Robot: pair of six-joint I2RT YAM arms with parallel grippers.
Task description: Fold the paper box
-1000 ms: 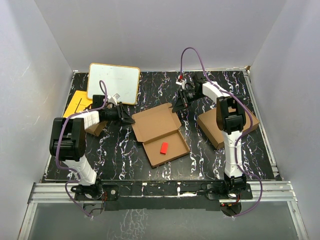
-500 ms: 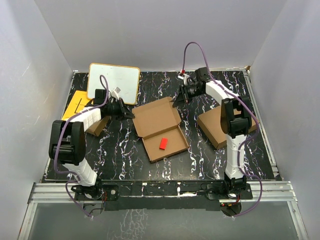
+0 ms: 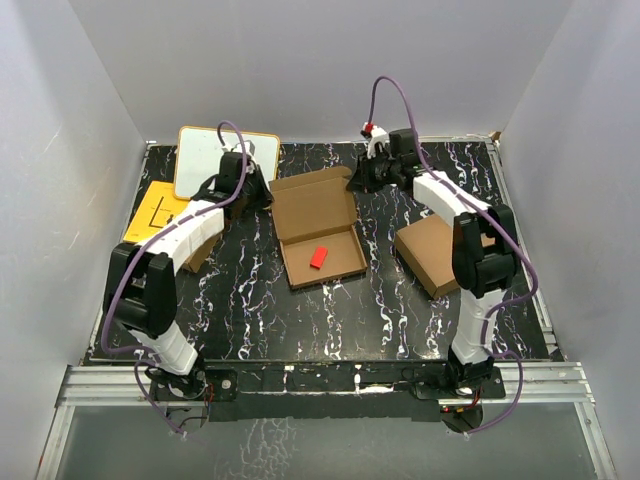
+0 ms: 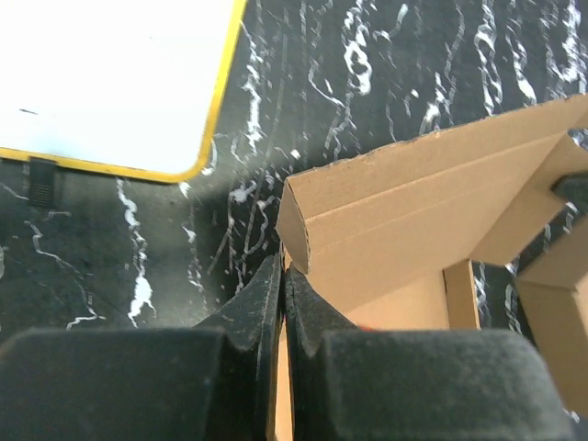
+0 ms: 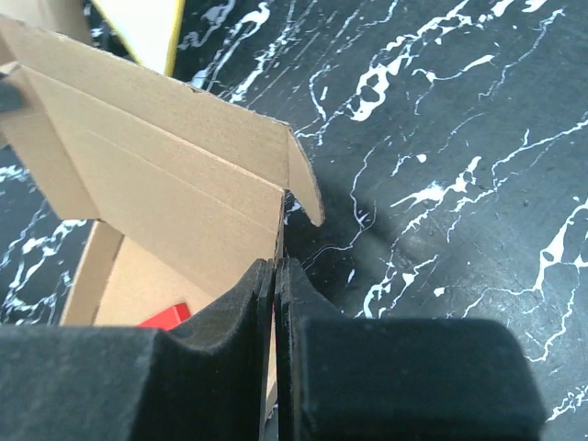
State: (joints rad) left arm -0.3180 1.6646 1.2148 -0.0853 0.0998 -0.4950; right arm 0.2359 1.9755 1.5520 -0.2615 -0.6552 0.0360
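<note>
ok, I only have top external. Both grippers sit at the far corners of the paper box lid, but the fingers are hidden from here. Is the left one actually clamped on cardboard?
Observer: Yes. In the left wrist view, the left gripper is shut on the lid's left edge of the paper box, with no gap showing.
Operator: Right side?
Observer: Same. The right gripper is shut on the lid's right edge, just below a small rounded tab.
Operator: Lid flat or lifted?
Observer: Lifted. Both wrist views show the lid panel tilted up off the table.
</note>
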